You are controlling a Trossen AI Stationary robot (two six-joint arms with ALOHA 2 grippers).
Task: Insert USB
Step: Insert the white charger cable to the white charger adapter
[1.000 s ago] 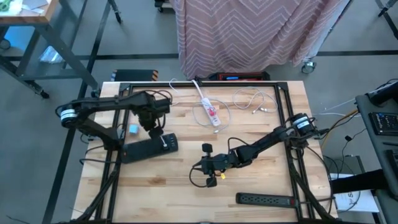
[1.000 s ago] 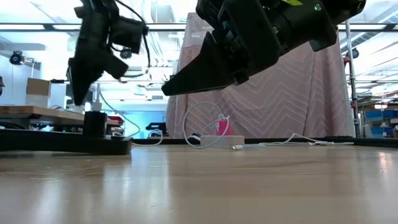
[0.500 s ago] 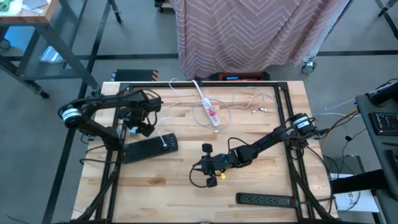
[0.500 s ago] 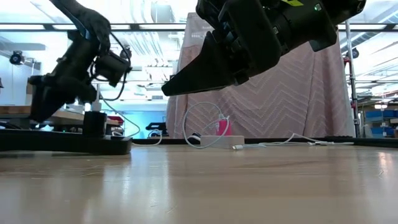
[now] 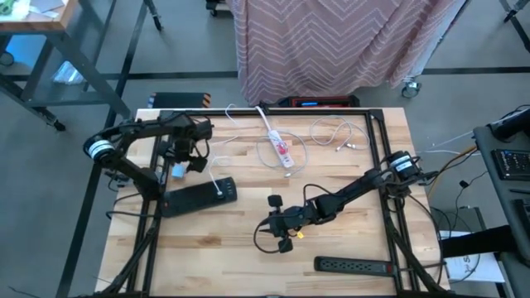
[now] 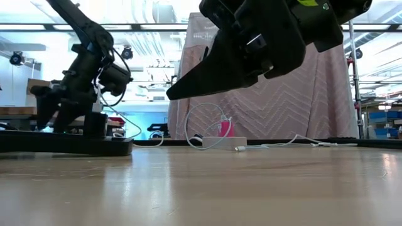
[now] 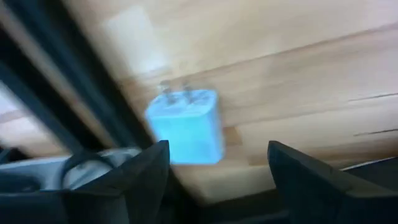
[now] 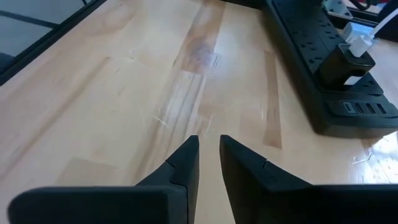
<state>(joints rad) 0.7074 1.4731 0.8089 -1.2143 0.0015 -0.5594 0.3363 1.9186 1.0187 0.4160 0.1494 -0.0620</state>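
left gripper [image 7: 214, 165]: fingers spread, hanging right over the small light-blue plastic wall charger [image 7: 186, 126]
right gripper [image 8: 208, 163]: nearly pinched together, nothing in it, mid-table

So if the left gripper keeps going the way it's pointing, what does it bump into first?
Most likely the small light-blue plug-in charger block. In the left wrist view it lies on the wooden table just ahead of the open left gripper, between the fingers' line. Depth is hard to judge, so it might reach bare wood first.

Pale, smooth wooden table [image 5: 363, 209]; the blue charger [image 7: 185, 126] looks like matt plastic.
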